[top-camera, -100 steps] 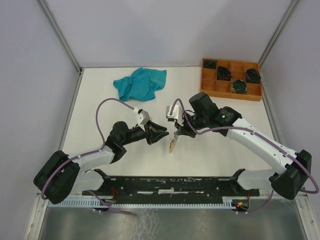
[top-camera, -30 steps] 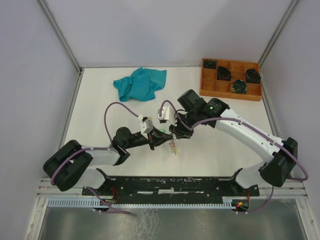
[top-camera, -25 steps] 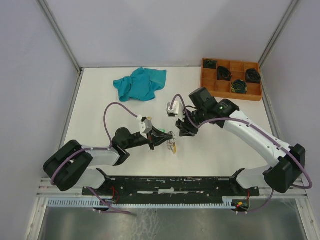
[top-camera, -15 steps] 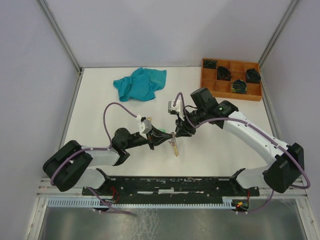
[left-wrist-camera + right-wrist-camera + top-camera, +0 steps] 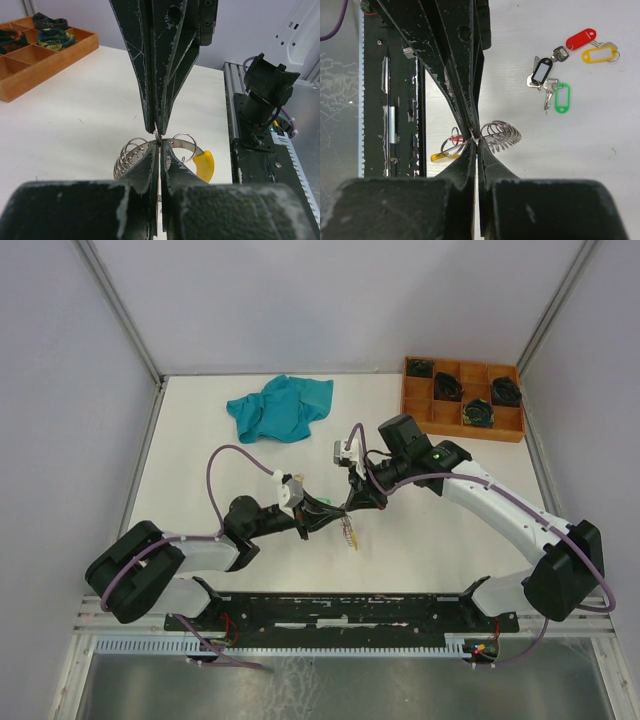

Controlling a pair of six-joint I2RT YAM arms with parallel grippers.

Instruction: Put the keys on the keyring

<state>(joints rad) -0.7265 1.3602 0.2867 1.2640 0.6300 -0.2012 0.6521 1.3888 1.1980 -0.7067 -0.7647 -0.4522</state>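
Observation:
The keyring [image 5: 186, 143], a thin silver wire loop with a yellow sleeve [image 5: 204, 165] and a stack of small split rings [image 5: 129, 156], hangs above the table between both grippers. My left gripper [image 5: 159, 145] is shut on its wire from below in the left wrist view. My right gripper [image 5: 475, 141] is shut on the same wire, tip to tip with the left. In the top view they meet at mid-table, left gripper [image 5: 333, 516] and right gripper [image 5: 352, 506]. Several keys lie loose on the table with red [image 5: 580, 38], yellow [image 5: 600, 53], black [image 5: 541, 72] and green [image 5: 562, 97] tags.
A teal cloth [image 5: 280, 407] lies at the back left. A wooden compartment tray [image 5: 431, 411] with dark coiled bundles [image 5: 478, 414] stands at the back right. A black rail [image 5: 340, 608] runs along the near edge between the arm bases.
My right gripper drew back to the right, then returned to the keyring and shut on its wire. The left gripper moved in and shut on the ring.

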